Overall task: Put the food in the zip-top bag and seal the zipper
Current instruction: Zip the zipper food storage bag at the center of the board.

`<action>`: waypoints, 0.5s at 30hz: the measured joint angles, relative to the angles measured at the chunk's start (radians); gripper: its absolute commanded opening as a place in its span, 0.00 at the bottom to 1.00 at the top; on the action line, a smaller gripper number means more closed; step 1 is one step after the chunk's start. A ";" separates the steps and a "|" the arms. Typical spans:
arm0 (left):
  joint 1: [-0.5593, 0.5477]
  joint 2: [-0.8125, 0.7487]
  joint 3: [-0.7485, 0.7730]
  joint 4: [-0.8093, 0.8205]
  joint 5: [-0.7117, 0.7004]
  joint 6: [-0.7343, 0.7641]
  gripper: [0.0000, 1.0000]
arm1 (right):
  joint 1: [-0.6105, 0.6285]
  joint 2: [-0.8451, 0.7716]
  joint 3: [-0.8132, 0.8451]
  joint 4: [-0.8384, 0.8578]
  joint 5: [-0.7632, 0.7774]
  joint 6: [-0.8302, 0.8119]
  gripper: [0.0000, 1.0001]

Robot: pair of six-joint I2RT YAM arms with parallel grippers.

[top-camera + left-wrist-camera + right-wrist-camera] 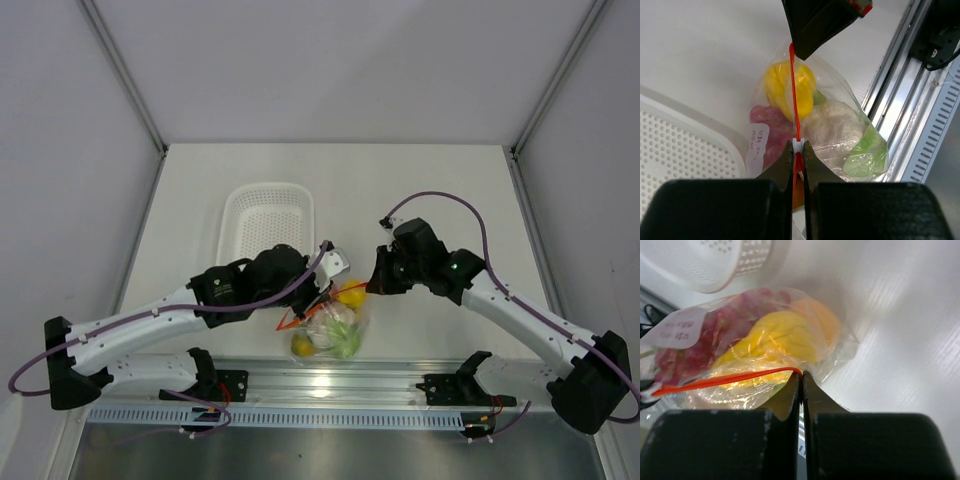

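Bag (839, 95) clear and crinkly, stuffed with food (780, 87), orange-red zipper (794, 100) stretched straight

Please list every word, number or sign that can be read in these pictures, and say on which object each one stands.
White sticker on the clear bag: a few lines of dark print, too blurred to read in either wrist view.
White basket: no text.
Nothing else in view carries readable text.

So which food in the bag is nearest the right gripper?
The yellow fruit, right beside the right gripper; the white cauliflower and green piece lie nearer the left gripper.
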State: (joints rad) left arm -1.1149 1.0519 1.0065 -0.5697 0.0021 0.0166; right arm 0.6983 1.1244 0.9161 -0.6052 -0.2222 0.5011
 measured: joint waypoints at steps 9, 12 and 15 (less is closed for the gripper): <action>-0.006 0.084 0.034 0.023 -0.040 -0.126 0.01 | 0.001 0.039 0.005 -0.014 0.177 0.137 0.00; -0.008 0.103 0.049 0.021 -0.081 -0.146 0.01 | -0.113 0.008 -0.011 -0.004 0.139 0.146 0.00; -0.009 0.092 0.050 0.007 -0.102 -0.150 0.01 | -0.210 -0.012 -0.016 -0.010 0.122 0.141 0.00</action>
State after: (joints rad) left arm -1.1236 1.1442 1.0569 -0.5629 -0.0998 -0.1333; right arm 0.4885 1.1122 0.9001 -0.6147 -0.0998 0.6418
